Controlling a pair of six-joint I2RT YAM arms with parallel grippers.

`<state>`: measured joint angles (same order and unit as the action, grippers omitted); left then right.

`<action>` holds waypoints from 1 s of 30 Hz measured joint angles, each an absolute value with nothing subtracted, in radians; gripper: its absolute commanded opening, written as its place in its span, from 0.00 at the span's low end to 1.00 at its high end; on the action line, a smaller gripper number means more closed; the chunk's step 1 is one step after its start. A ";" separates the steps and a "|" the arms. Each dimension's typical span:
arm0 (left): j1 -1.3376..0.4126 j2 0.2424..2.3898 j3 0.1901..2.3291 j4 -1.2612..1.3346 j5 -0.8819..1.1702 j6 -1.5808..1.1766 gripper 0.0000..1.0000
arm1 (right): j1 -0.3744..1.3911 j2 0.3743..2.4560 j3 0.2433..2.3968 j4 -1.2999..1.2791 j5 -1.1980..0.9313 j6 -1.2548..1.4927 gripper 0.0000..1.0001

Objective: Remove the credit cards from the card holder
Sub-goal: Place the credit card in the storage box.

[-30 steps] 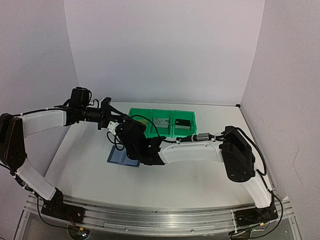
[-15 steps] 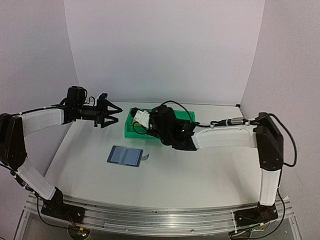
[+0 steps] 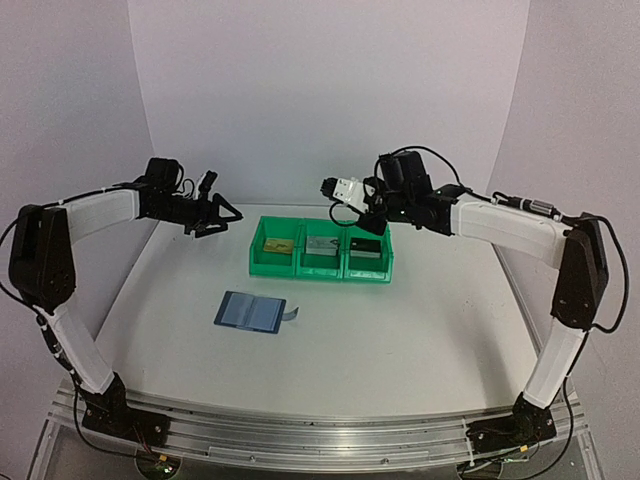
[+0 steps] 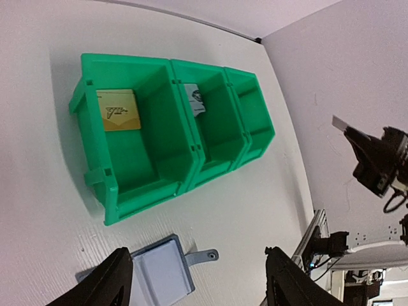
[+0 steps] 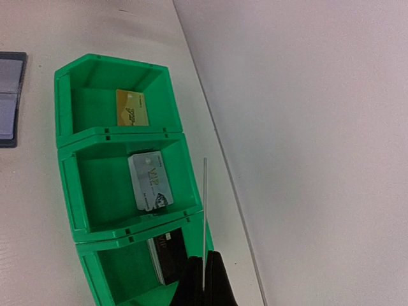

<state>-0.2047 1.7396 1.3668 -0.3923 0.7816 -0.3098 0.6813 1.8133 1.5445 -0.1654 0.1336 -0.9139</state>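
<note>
Credit cards (image 3: 322, 243) sat in each compartment of a row of three joined green bins (image 4: 153, 194) at the back of the tabletop (image 3: 420, 330). The gold was in the left compartment, the silver in the middle one and the black in the right one. Each lay toward the rear of its compartment with its long axis along the row. The card holder (image 3: 250, 311) lay open and flat on the tabletop in front of the left bin, apart from it, with its lighter inside facing up. Its long axis ran roughly left to right, and its narrow tab (image 4: 203, 256) pointed toward the right arm's side. The right hand (image 5: 204, 268) was raised above the rear of the bins, near the back wall (image 3: 330, 100). It was clenched on a thin card (image 5: 204, 217) that the wrist view showed only edge-on, so its colour could not be told. That card stuck out past the fingertips, its edge in line with the row of bins and touching none of them. The left hand (image 4: 197, 255) hung in the air to the left of the bins, fingers spread wide and holding nothing.
</note>
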 measured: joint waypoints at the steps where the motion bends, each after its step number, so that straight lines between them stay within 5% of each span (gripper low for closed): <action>1: -0.205 1.794 1.437 -0.435 0.762 -0.289 0.70 | 0.670 1.821 1.559 -0.193 0.109 -0.914 0.00; 6: -0.204 1.971 1.616 -0.524 0.697 -0.230 0.70 | 0.628 1.882 1.626 -0.275 0.079 -0.947 0.00; 30: -0.272 2.181 1.701 -0.530 0.621 -0.289 0.69 | 0.533 2.148 1.704 -0.284 0.179 -1.113 0.00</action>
